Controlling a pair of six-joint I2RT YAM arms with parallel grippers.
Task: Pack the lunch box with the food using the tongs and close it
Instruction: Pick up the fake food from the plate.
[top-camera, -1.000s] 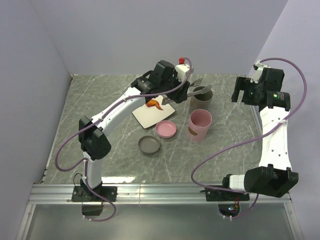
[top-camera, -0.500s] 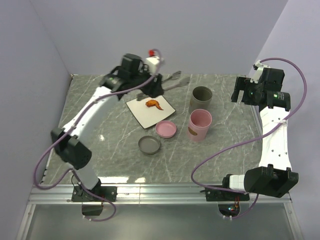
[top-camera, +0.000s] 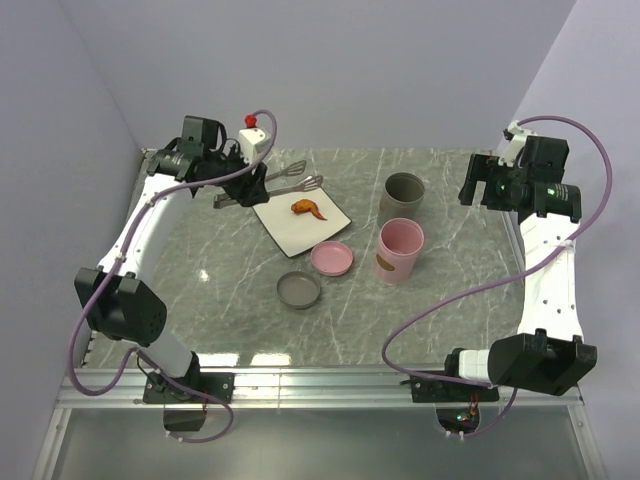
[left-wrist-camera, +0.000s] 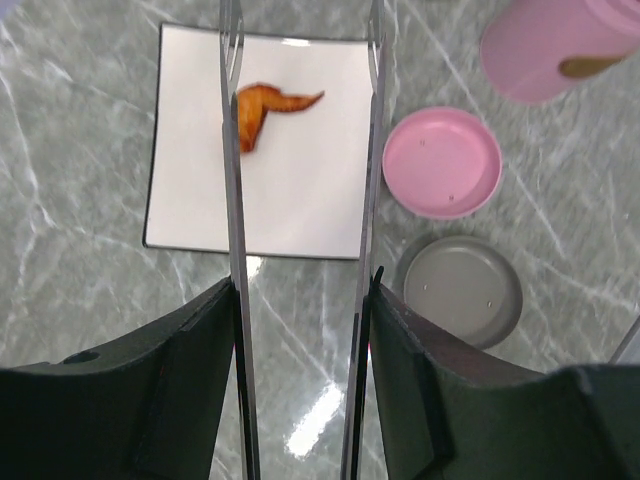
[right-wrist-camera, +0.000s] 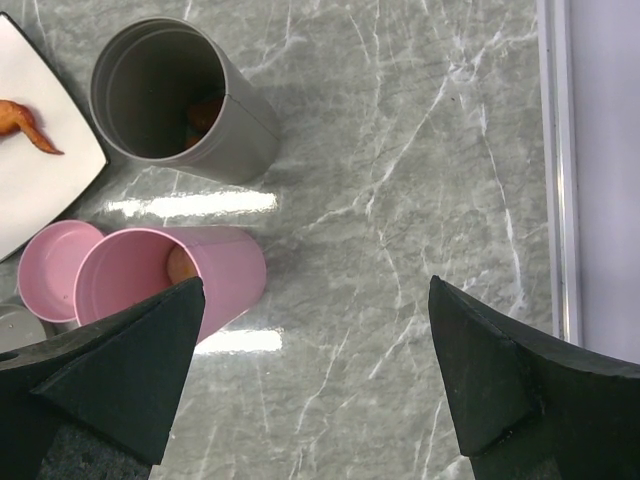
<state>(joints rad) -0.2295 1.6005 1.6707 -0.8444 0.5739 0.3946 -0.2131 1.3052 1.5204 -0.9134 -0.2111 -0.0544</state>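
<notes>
We see the left gripper (left-wrist-camera: 300, 290) pinching the tongs (left-wrist-camera: 232, 200) from outside, one finger pressed on each metal arm. The two arms stand apart and run forward over the white plate (left-wrist-camera: 300, 215). From above, the tongs (top-camera: 285, 182) hang by the plate's far left edge, their tips beyond the food.

The one piece on the plate is a curved orange-brown piece (left-wrist-camera: 265, 105), lying near its far side. In the left wrist view one tong arm crosses in front of it, and we cannot tell any contact.

The right gripper (right-wrist-camera: 315, 380) is spread wide and holds nothing, raised over the table's right side. Below it, the grey container (right-wrist-camera: 185, 105) and the pink container (right-wrist-camera: 165, 275) stand uncovered, each with something brownish inside. The pink one carries a small brown mark on its side that we cannot read. The pink lid (top-camera: 331, 258) and the grey lid (top-camera: 299, 290) lie on the marble table (top-camera: 450, 300) in front of the plate.
</notes>
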